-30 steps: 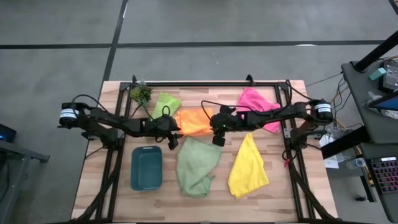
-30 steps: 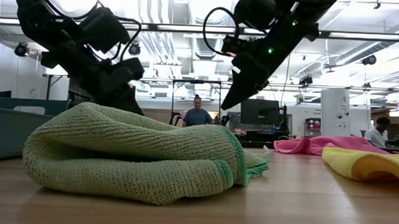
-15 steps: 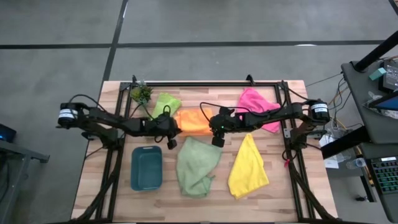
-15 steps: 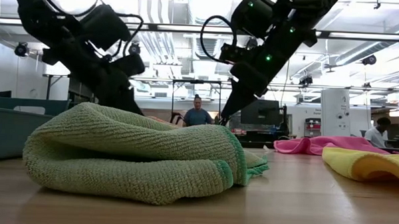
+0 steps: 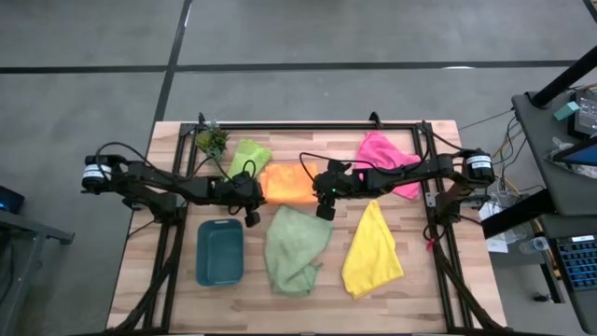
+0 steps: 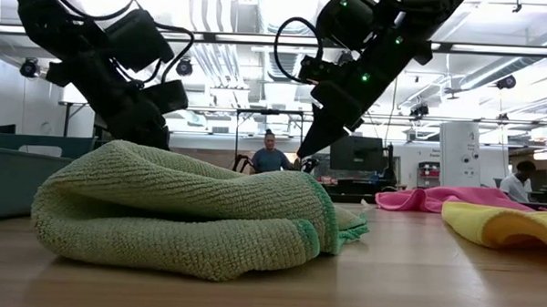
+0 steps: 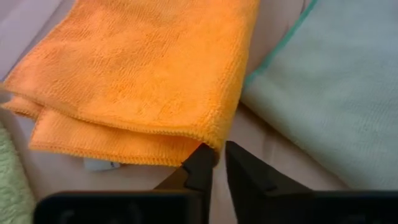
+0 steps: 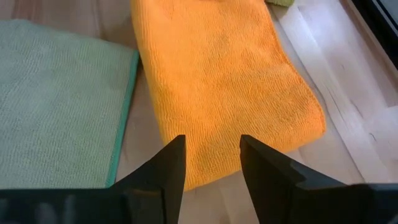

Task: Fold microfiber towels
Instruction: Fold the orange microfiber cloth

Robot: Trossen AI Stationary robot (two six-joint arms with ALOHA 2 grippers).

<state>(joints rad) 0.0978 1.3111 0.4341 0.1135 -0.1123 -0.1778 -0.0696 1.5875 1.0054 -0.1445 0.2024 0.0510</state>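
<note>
Microfiber towels lie spread over the table (image 5: 438, 299): nearest, sage towel (image 5: 297, 248) and yellow towel (image 5: 373, 250), both crumpled. Mid-table, orange towel (image 5: 287, 183) looks folded; left hand (image 7: 216, 163) is nearly shut beside its corner, right hand (image 8: 211, 155) hovers open above it. Farthest, lime towel (image 5: 248, 154) and pink towel (image 5: 387, 154) remain unfolded.

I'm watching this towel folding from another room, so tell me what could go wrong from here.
1. The left gripper has its jaws nearly shut beside the folded orange microfiber towel's corner; it may have caught only one layer, or none.
2. The right gripper, jaws open over the same towel, could pull against the left and undo the fold.
3. The pale sage green towel lies close by and might get dragged along.
</note>
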